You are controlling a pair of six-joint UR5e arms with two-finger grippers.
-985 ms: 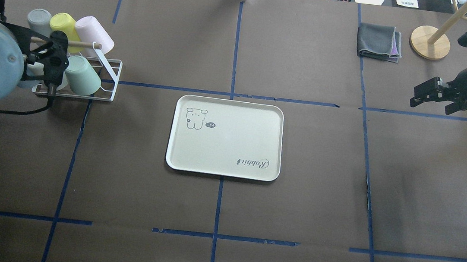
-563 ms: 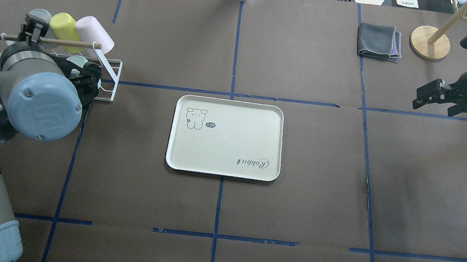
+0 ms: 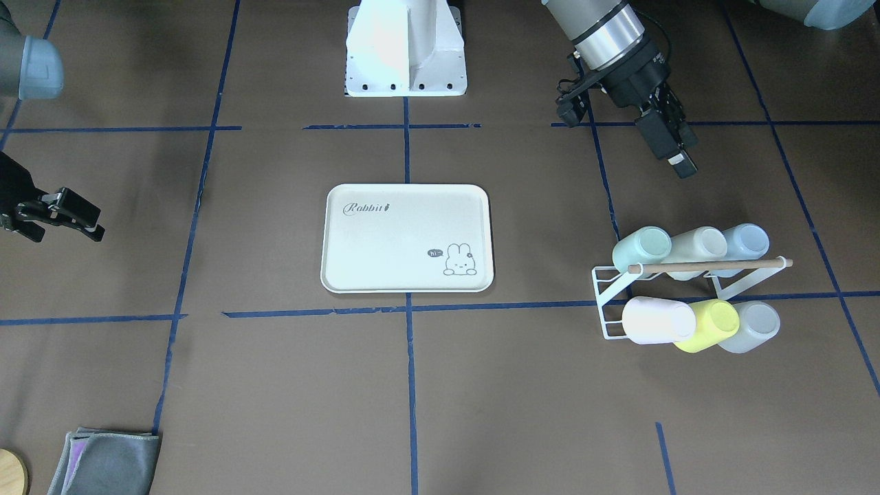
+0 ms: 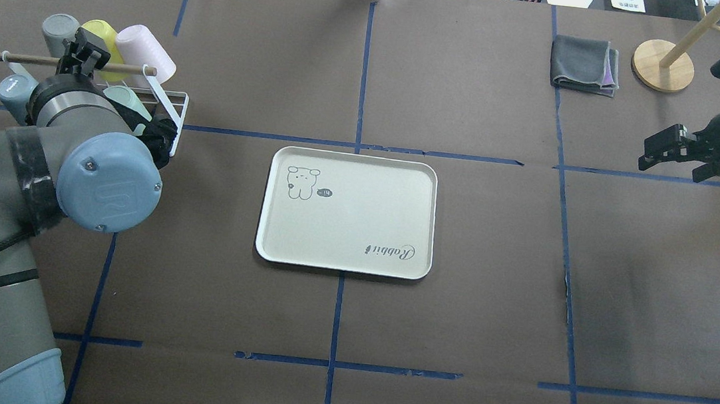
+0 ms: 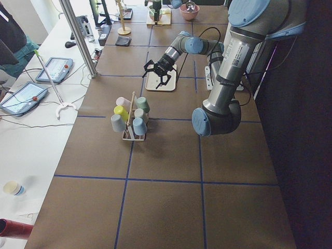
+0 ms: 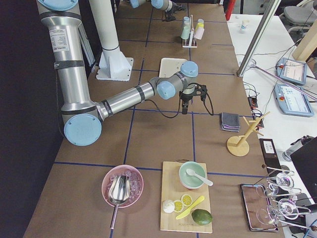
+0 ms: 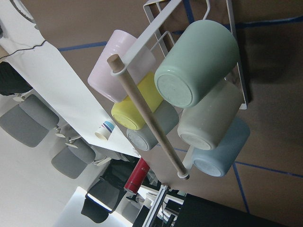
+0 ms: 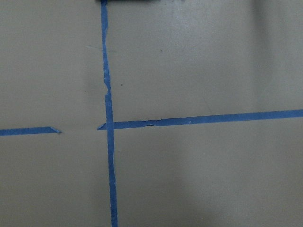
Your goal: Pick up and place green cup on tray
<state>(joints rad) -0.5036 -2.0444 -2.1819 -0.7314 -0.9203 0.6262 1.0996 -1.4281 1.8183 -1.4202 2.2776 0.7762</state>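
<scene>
The green cup (image 3: 643,247) lies on its side in a white wire rack (image 3: 608,302), at the end of the row nearest the robot. It fills the left wrist view (image 7: 196,64) bottom-first, and the left arm partly hides it in the overhead view (image 4: 130,99). My left gripper (image 3: 677,155) hangs on the robot's side of the rack, apart from the cup, open and empty. The cream tray (image 3: 385,240) with the "Rabbit" script lies bare at the table's middle (image 4: 359,208). My right gripper (image 4: 672,158) is open and empty, far off at the table's right.
The rack also holds cream (image 3: 698,244), pale blue (image 3: 746,240), pink (image 3: 656,320), yellow (image 3: 711,323) and grey (image 3: 753,326) cups under a wooden dowel (image 3: 715,265). A folded grey cloth (image 4: 585,65) and a wooden stand (image 4: 662,65) sit at the back right.
My left arm has swung in from the table's left edge, and its gripper has moved lower and toward the tray side. The right arm has barely moved.
</scene>
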